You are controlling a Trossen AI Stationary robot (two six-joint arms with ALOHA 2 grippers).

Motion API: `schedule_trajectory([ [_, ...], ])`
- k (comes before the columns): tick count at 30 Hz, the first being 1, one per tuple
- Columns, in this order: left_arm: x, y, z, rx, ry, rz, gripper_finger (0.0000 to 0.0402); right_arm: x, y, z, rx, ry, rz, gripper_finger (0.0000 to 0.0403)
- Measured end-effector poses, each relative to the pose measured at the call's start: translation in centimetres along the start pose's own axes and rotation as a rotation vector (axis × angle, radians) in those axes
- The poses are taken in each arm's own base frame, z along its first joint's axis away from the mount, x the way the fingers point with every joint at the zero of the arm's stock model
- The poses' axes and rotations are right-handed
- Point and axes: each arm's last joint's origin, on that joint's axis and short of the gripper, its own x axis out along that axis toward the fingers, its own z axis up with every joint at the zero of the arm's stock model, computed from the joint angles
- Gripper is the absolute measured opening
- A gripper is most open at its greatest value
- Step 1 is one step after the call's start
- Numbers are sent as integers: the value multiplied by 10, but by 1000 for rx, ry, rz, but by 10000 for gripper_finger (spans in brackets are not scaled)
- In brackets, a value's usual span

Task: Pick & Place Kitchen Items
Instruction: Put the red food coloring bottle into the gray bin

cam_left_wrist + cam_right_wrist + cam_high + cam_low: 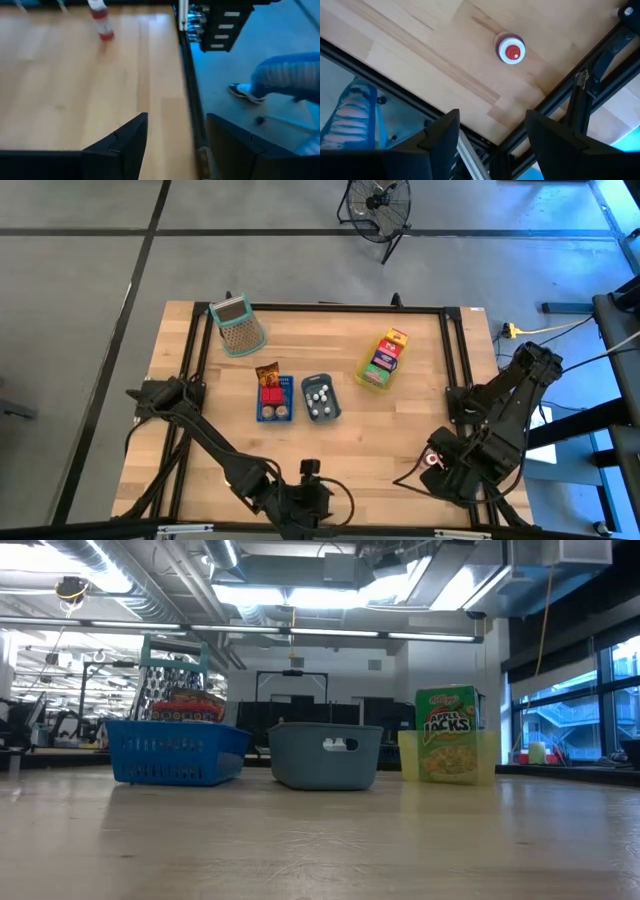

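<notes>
the small red-capped bottle (pixel 511 49) stands upright near the table's front right corner, apart from the trays. it looks light, stiff and tippable, so grasp its body below the cap. right gripper (pixel 492 132) hovers above it, parted and empty; left gripper (pixel 175 135) waits at the front edge, likewise parted.

Bare counter (pixel 400 450) lay open in front of the blue tray (pixel 274 399). Beside it the grey tray (pixel 320 398) stood close, the cartons (pixel 385 359) well apart.

Robotics lab / industrial workspace: exposed ceiling ducts (pixel 130 585), strip lights, concrete floor (pixel 80 300), floor fan (pixel 378 205), wooden desk (pixel 330 470) on black framing.
</notes>
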Motion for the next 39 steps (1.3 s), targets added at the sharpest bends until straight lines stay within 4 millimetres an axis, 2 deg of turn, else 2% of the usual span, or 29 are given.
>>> schedule_trajectory([
  [4,0,3,-1,161,-1,69,196,0,0,0,11,0,3,228],
  [7,2,8,0,206,6,89,196,1,1,1,24,-17,12,228],
  [14,3,16,-7,251,96,124,196,35,2,5,115,-8,1,228],
  [16,3,17,-10,268,123,131,196,40,2,9,133,-48,3,228],
  [20,2,19,-13,336,170,131,196,39,4,17,164,-90,18,228],
  [26,1,19,-19,424,254,35,196,39,5,27,235,-71,-2,228],
  [30,-1,20,-26,519,366,-67,196,39,5,28,272,-74,-9,228],
  [36,-7,24,-36,635,481,-68,196,39,4,27,323,-72,-9,229],
  [39,-9,27,-39,673,523,-60,196,46,2,27,361,-50,-34,229],
])
